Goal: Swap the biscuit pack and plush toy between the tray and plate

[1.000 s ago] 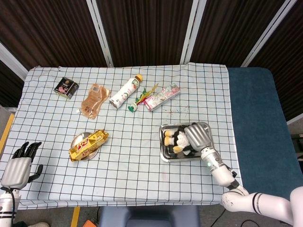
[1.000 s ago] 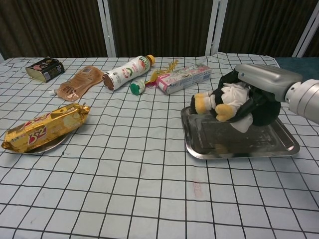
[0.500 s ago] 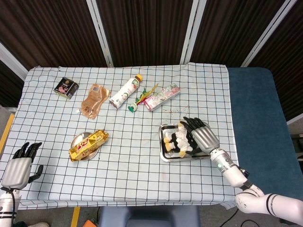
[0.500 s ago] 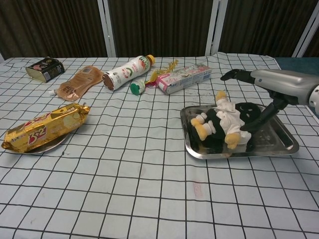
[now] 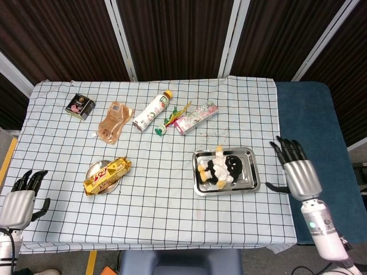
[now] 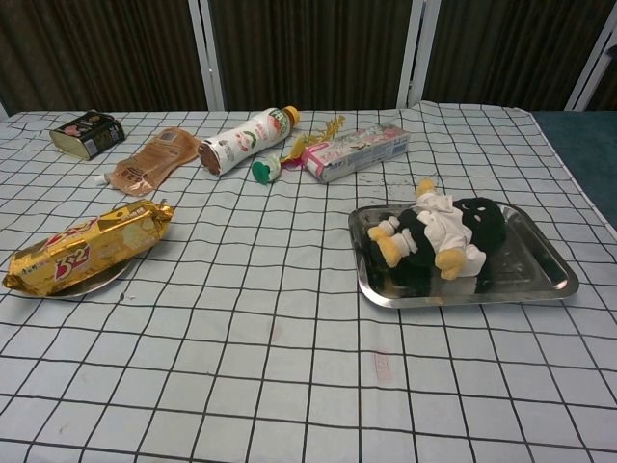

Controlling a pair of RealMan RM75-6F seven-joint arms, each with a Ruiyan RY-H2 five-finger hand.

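A black, white and yellow plush toy (image 5: 218, 168) (image 6: 434, 245) lies in the steel tray (image 5: 250, 179) (image 6: 540, 280) at the right of the table. The gold biscuit pack (image 5: 107, 174) (image 6: 85, 244) rests across the small round plate (image 5: 93, 168) (image 6: 96, 283) at the left. My right hand (image 5: 297, 171) hovers open beyond the table's right edge, over the blue surface, away from the tray. At the table's front left corner my left hand (image 5: 19, 200) stays open and holds nothing. Neither hand appears in the chest view.
Along the far side lie a dark tin (image 5: 79, 106), a brown pouch (image 5: 114, 121), a toppled bottle (image 5: 152, 110), a green-and-yellow small toy (image 5: 172, 118) and a pink box (image 5: 196, 116). The checked cloth (image 5: 160, 217) covers the table.
My right hand let go of the plush toy, which dropped back into the tray, then drew away to the right, past the table edge. The left hand barely shifted.
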